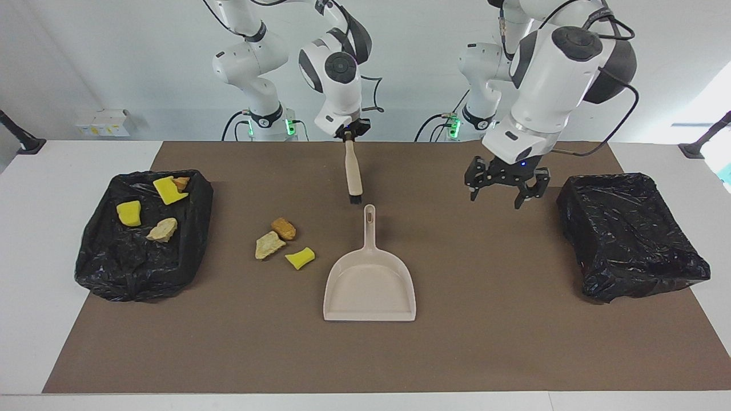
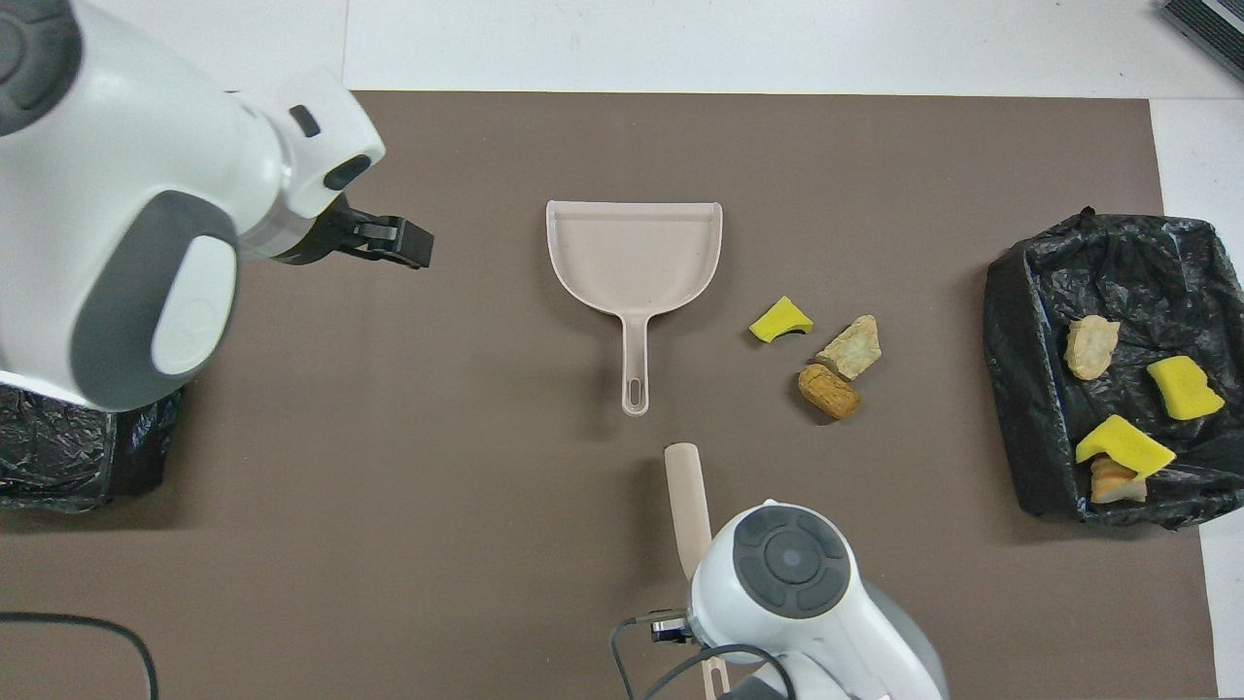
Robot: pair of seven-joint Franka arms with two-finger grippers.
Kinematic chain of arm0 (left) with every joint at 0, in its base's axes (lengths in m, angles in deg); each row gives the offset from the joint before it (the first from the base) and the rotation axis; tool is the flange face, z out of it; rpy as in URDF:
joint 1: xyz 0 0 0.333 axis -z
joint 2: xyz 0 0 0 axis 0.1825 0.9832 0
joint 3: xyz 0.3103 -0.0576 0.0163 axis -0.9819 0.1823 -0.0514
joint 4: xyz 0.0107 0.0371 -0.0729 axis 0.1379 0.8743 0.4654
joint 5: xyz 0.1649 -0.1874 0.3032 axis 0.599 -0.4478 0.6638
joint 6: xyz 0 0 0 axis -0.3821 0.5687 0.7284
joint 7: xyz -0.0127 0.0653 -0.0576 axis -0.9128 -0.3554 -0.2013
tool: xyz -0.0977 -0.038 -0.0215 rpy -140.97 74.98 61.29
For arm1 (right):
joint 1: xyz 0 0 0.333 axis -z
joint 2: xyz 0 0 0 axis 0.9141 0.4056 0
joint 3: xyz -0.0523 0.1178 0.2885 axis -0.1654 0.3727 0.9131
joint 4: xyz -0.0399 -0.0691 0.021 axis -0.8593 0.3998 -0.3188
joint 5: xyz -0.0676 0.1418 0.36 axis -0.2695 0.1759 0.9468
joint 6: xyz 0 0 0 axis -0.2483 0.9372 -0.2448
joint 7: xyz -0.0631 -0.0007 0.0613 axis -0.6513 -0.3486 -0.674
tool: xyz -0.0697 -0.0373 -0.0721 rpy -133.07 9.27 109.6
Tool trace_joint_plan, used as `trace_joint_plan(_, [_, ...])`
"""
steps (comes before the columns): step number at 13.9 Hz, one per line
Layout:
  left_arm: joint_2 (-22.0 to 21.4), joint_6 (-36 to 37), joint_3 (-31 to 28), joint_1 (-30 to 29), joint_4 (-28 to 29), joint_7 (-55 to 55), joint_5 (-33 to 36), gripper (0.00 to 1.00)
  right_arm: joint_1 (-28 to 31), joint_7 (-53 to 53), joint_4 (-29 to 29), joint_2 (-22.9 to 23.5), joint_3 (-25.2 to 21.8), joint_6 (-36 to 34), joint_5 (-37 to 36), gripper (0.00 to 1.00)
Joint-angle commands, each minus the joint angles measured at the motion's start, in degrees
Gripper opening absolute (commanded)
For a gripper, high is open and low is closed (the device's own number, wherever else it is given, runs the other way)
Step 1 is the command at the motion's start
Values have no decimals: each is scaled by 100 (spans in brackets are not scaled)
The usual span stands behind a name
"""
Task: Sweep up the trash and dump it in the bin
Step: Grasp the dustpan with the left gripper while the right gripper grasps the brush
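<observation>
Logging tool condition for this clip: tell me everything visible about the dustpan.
The dustpan is a beige, plastic-looking scoop with a flat tray, low raised walls along its sides and handle end, and an open lip. Its thin handle, with a hang slot at the tip, points toward the robots; the lip points away from them. It lies flat on the brown mat mid-table, looks empty, and nothing touches it. Three scraps lie beside it toward the right arm's end. The brush, held by the right gripper, hangs just above the handle tip.

facing: high, across table, toward robots | overhead: steeply down from robots' end | shared: dustpan (image 1: 370, 282) (image 2: 634, 258), brown mat (image 1: 485, 342) (image 2: 437, 437)
</observation>
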Motion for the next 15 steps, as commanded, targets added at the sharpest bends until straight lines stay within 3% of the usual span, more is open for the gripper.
trace_joint_plan(1, [746,-269,-61,626,-420,-845,87,100,489,-76,245,-63,20,-412,50,0])
trace_joint_plan(3, [924,-752,-26,822,-289,-1558,61,100,813,-75,290,-72,11,-553,-238,0])
trace_joint_plan(9, [1091,-1369,-9,1542,335,-1649,8,100,1824,-741,360,69,29,-449,-1794,0])
trace_joint_plan(15, [1329,-1737,-9,1868,739,-1693,8,100,2959,-2175,290,428,29,473,-2216,0])
